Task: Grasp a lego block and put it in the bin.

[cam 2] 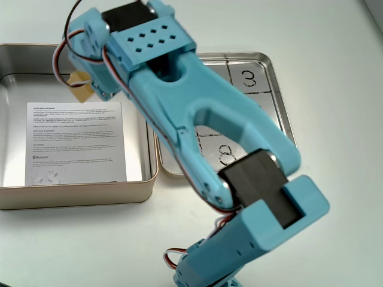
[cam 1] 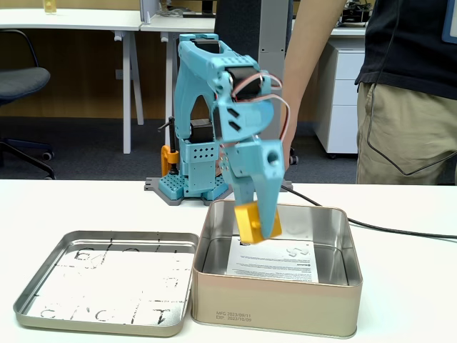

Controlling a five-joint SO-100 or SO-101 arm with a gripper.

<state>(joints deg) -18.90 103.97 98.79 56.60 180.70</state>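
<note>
**Yellow block held over the open tin**

Yellow-orange and small, the plastic lego block [cam 1: 258,221] is clamped between the pale blue fingers of the robot's hand [cam 1: 263,227], which points steeply downward. In the fixed view from the front, the block hangs tilted, one corner lowest, at about the level of the far rim of the deep square shiny metal bin [cam 1: 285,304] and clear of its floor. Its faces look nearly equal, so no long axis can be made out, and its studs cannot be seen.

A white printed paper sheet [cam 1: 275,261] lies at the bottom of the bin. Just beside the bin, to its left in this front view and touching or almost touching its wall, sits the shallow flat metal lid [cam 1: 107,282], with dark numerals showing on its inner face. Both rest on the white surface [cam 1: 407,286]. Behind the surface stands a person [cam 1: 407,93] in a dark top and khaki trousers.

From above, the other fixed view shows the blue arm [cam 2: 203,113] reaching across the lid [cam 2: 263,78] toward the bin [cam 2: 78,194]. The block [cam 2: 78,85] appears as a pale yellow sliver beside the wrist, over the bin's interior near the upper edge of the sheet [cam 2: 75,143]; the fingertips are hidden by the arm.
</note>
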